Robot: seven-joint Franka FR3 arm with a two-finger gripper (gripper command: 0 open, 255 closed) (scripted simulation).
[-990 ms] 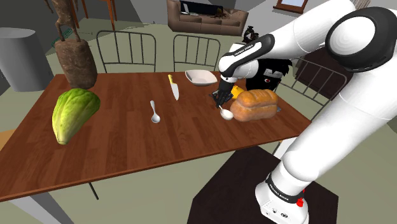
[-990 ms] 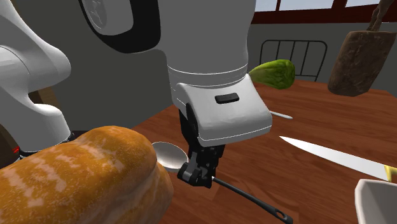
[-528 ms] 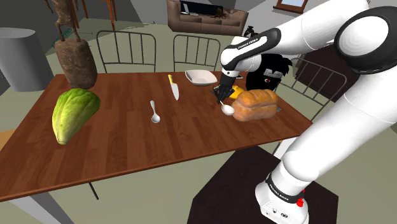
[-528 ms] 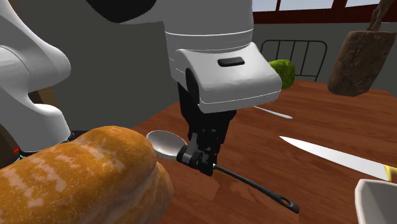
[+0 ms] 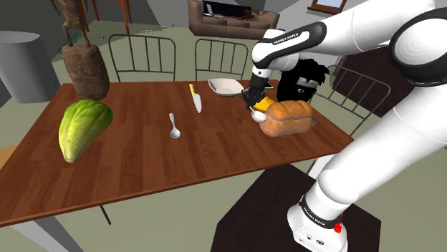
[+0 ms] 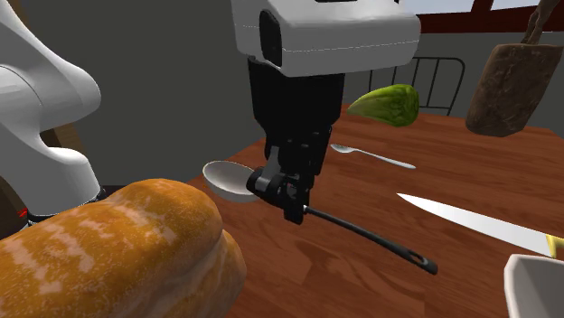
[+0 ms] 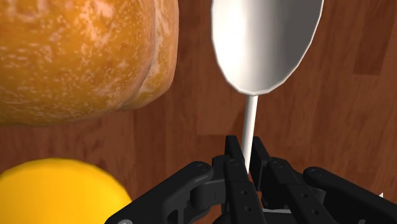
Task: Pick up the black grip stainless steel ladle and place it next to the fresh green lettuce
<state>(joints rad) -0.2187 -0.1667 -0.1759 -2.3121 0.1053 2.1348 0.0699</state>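
Observation:
My black gripper is shut on the ladle, clasping its thin shaft just behind the pale bowl. The ladle hangs above the brown table, its black handle slanting down behind the fingers. In the wrist view the ladle's white bowl sticks out past the gripper, beside the bread. In the shoulder view the gripper and ladle are at the table's right. The green lettuce lies at the table's left end, far from the gripper, and shows as lettuce behind the arm.
A golden bread loaf lies right beside the ladle, with a yellow object behind it. A small spoon, a yellow-handled knife and a white dish sit mid-table. A brown block stands near the lettuce. Chairs line the far edge.
The gripper has risen, lifting the ladle off the table; the arm's hand is now higher and the ladle's handle hangs clear of the wood.

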